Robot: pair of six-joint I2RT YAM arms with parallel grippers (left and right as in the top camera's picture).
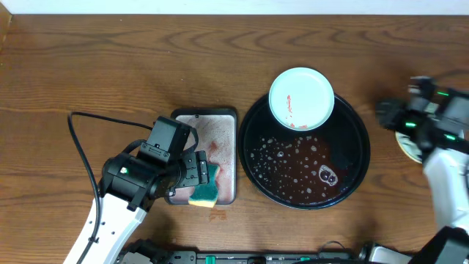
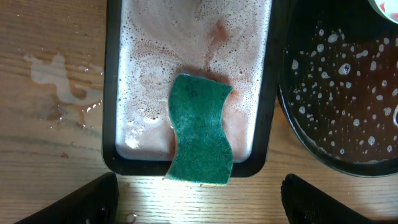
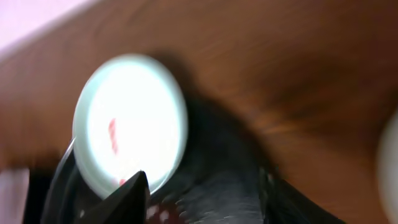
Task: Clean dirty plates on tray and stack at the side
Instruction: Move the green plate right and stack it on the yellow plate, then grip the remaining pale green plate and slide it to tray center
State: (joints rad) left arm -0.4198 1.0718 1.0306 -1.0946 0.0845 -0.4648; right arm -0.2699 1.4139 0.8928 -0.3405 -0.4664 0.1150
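A mint-white plate (image 1: 301,97) with red smears lies on the far rim of the black tray (image 1: 344,176), which holds reddish foamy water. In the blurred right wrist view the plate (image 3: 130,121) sits ahead and left of my open, empty right gripper (image 3: 205,199), above the tray (image 3: 217,180). In the overhead view the right gripper (image 1: 390,114) hovers just right of the tray. A pale plate (image 1: 405,144) lies on the wood under the right arm, mostly hidden. My left gripper (image 1: 198,171) is open and empty over the green sponge (image 1: 207,191).
The sponge (image 2: 200,130) lies over the near rim of the small silver pan (image 2: 115,93), which holds pinkish foam. The tray's edge (image 2: 298,124) is close on the pan's right. A water puddle (image 2: 59,78) lies left of the pan. A black cable (image 1: 80,143) runs at the left.
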